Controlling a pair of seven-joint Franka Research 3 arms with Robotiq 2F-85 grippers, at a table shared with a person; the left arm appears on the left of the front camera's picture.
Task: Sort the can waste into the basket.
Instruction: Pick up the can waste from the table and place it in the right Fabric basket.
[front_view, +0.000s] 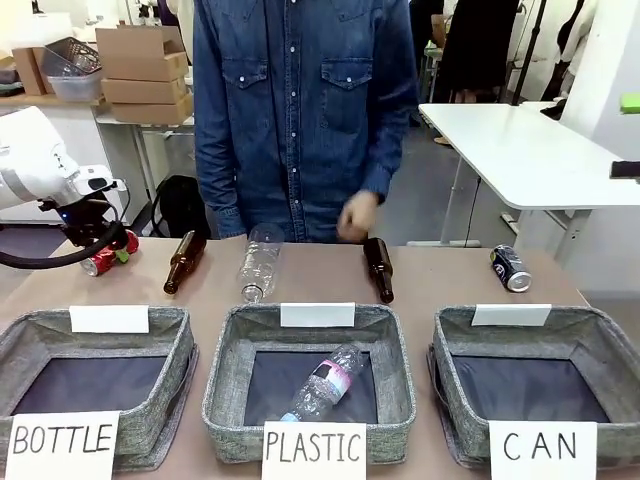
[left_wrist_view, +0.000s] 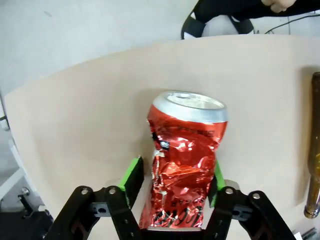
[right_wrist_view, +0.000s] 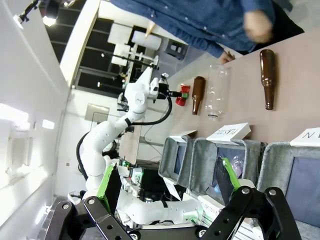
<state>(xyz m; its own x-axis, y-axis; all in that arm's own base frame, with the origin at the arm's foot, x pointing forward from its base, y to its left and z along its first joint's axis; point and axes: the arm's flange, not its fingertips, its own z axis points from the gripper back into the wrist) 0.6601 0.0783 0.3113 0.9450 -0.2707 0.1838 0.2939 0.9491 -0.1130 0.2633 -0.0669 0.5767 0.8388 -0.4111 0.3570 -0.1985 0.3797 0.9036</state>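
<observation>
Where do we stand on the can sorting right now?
Done: nothing yet; the CAN basket holds no can. In hand: the left gripper straddles the dented red can on the table; clamped or not, I cannot tell. Left: carry it over, then the dark can lying behind the basket. The right gripper is open, idle.

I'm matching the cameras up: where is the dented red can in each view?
Front view: the red can lies far left on the table.
Left wrist view: the can sits centre, between the fingers of the left gripper.
Right wrist view: the can is small, upper middle.
Shared landmark: the brown bottle beside it.
</observation>
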